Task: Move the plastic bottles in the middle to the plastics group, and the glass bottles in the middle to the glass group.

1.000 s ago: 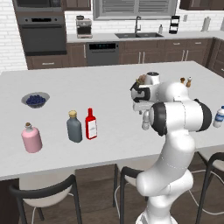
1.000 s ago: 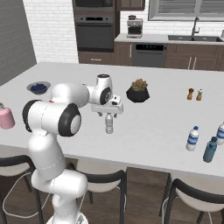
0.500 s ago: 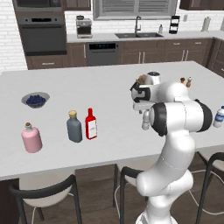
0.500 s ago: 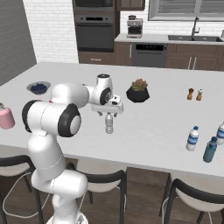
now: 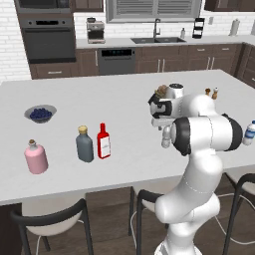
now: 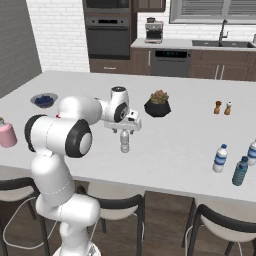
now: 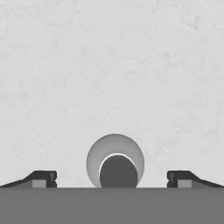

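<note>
A small greyish clear plastic bottle stands upright mid-counter, its side partly showing in the left base view. My gripper hangs straight above it, open, fingers pointing down. From the hand view I look down on the bottle's cap, with one fingertip far to each side and not touching. The red glass bottle stands beside the dark grey bottle, with the pink cork-stoppered bottle further left. Three small plastic bottles cluster at the counter's right front.
A bowl of blueberries sits at the far left. A potted plant stands just behind the gripper, and two small shakers sit further right. Stools line the counter's near edge.
</note>
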